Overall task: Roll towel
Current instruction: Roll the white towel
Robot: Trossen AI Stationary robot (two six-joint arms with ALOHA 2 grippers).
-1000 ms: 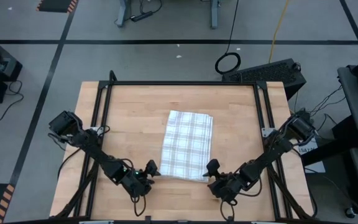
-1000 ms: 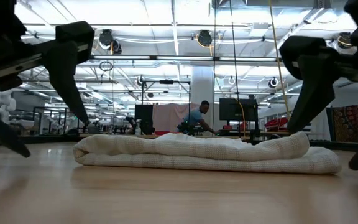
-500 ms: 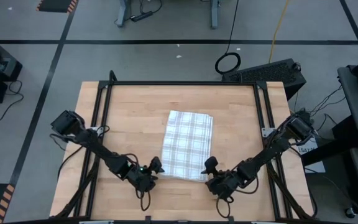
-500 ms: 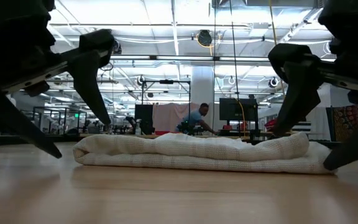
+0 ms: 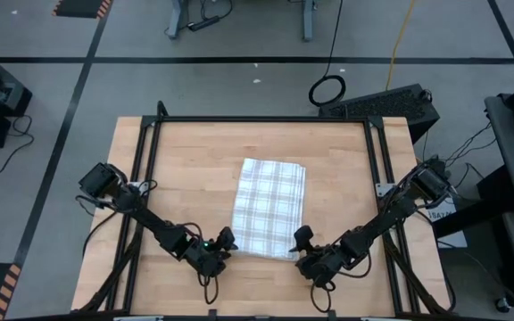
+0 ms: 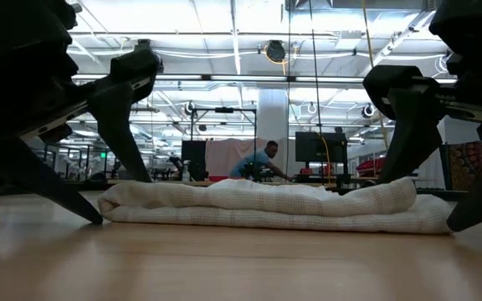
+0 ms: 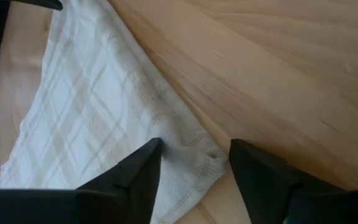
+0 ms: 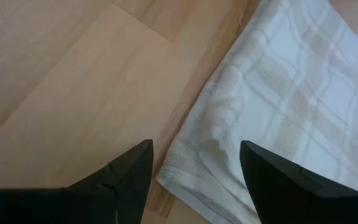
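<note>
The towel (image 5: 269,208), white with a grey check, lies folded flat in the middle of the wooden table, its long sides running near to far. My left gripper (image 5: 224,245) stands open at the towel's near left corner (image 7: 197,152), one finger on either side of it. My right gripper (image 5: 302,242) stands open at the near right corner (image 8: 188,165), which also lies between its fingers. Both grippers slant down from the near side. In the low view the towel (image 6: 266,205) is a low, thick pad between the left gripper (image 6: 120,196) and the right gripper (image 6: 438,188).
A black frame rail (image 5: 145,152) borders the table on the left, with another rail (image 5: 377,152) on the right. Bare wood (image 5: 186,169) lies on either side of the towel and beyond its far end. A person (image 6: 262,159) sits far off in the room behind.
My left gripper has moved toward the towel's near left corner and sunk closer to the table, and its fingers have drawn somewhat closer together. The towel has stayed where it was.
</note>
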